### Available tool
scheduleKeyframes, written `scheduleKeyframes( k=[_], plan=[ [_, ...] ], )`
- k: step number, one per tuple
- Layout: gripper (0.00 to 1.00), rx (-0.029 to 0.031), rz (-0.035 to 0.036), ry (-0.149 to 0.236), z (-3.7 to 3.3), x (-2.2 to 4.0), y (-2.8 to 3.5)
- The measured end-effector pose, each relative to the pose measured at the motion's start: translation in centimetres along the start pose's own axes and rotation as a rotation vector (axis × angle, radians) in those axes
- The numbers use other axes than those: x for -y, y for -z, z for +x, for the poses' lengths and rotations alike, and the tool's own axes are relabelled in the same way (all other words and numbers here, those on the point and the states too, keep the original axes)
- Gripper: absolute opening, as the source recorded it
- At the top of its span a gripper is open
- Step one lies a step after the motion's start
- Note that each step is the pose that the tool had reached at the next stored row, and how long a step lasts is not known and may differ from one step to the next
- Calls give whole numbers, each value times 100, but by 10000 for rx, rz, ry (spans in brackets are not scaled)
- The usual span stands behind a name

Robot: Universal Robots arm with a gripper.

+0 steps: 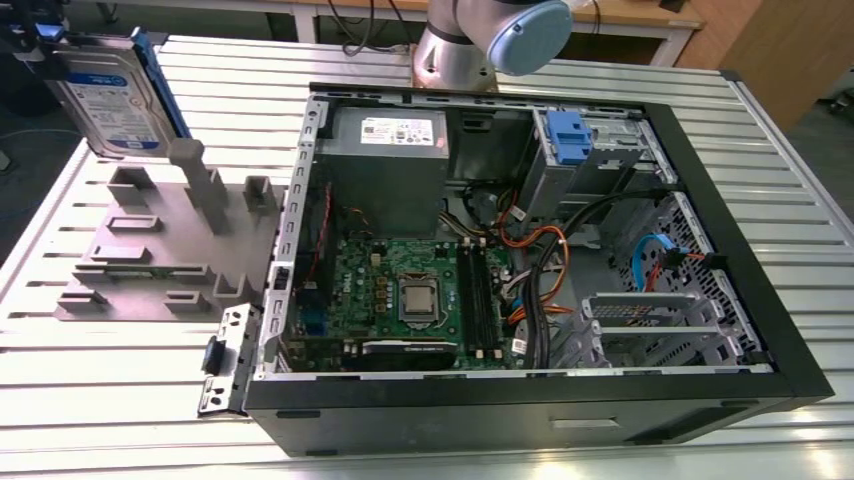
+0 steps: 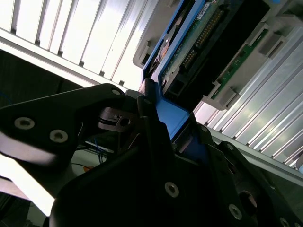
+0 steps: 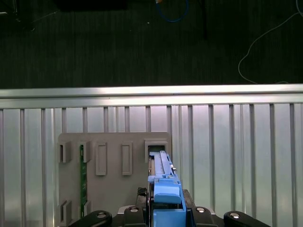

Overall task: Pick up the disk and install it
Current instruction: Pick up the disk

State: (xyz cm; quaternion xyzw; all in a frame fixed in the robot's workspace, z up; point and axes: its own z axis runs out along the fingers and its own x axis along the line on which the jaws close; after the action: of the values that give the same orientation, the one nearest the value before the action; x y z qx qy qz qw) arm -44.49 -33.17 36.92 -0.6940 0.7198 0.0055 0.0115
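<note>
You have open air above the grey holder, but its upright posts stand close below the disk. Toward the exterior view's right, the case wall rises in your way. Inside the case, cables cross in front of the drive bay, which sits beside the power supply.

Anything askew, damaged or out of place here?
Nothing spilled or damaged. The disk looks tilted, clamped by its blue bracket in the gripper at the grey fixture, outside the open computer case.
</note>
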Motion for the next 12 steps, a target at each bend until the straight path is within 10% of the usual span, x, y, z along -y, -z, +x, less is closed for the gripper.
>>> scheduleKeyframes(
  k=[12],
  plan=[
    [36, 0, 0, 1, -1, 1, 39]
  ],
)
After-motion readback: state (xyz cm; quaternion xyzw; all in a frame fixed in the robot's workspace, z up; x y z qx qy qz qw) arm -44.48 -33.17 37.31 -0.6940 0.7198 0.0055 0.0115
